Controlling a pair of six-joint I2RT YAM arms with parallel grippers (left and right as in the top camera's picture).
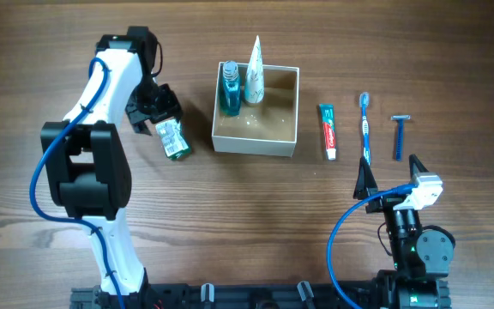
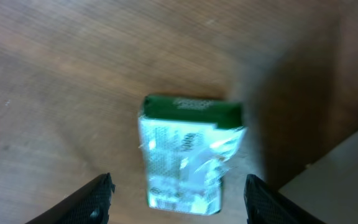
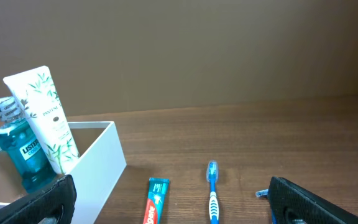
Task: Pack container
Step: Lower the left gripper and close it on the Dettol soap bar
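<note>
1. Table: brown wood-grain top with streaks running left to right. It fills the overhead view.
2. Backdrop: a plain brown wall rises beyond the far edge of the table. It shows only in the right wrist view.
3. Container: a square open box with white walls and a tan floor. It sits on the far middle of the table, between the two arms.
4. Bottle of blue mouthwash and white tube: both stand side by side in the far left corner of the container. The tube is tilted.
5. Packet: green and white, lying flat on the table just left of the container.
6. Left gripper: its fingers are spread, one to each side of the packet. The view is blurred, so contact cannot be told.
7. Toothpaste, toothbrush and razor: they lie in a row to the right of the container. Each points from near to far and lies apart from its neighbours.
8. Right gripper: its fingers are spread wide and hold nothing. It sits on the near side of that row.
</note>
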